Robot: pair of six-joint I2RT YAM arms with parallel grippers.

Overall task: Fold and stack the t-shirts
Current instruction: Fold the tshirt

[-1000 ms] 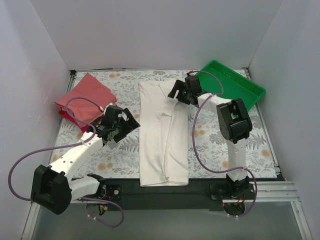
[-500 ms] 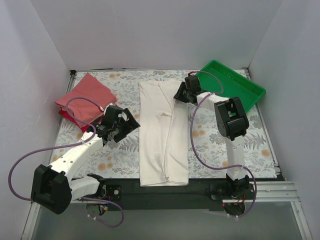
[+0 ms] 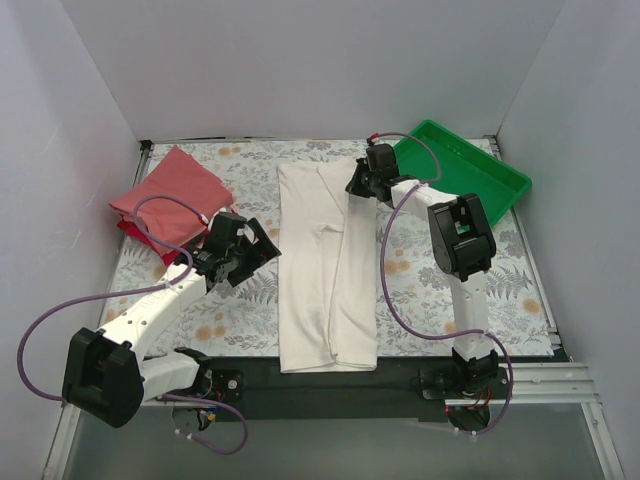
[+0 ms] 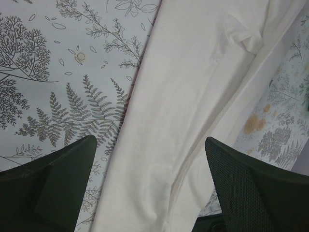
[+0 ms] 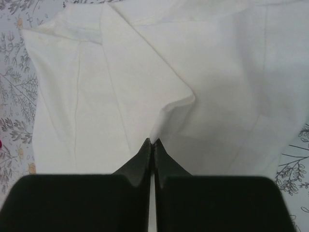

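cream tee (image 3: pixel 325 270) is lying folded lengthwise mid-surface (image 3: pixel 430 280). R gripper (image 5: pixel 153 142) is sitting closed at its far-right edge, pinching a cloth pucker. L gripper (image 4: pixel 149 145) is hovering just left of it w/ jaws wide, holding nothing. pink tee (image 3: pixel 170 190) is resting on red tee (image 3: pixel 135 232), well left of it.

Left arm (image 3: pixel 150 312), right arm (image 3: pixel 470 300): white links, black joints, looping purple cables (image 3: pixel 19 365).

One cream t-shirt (image 3: pixel 325 270), one pink t-shirt (image 3: pixel 170 190), one red t-shirt (image 3: pixel 132 230), one tray (image 3: pixel 462 168).
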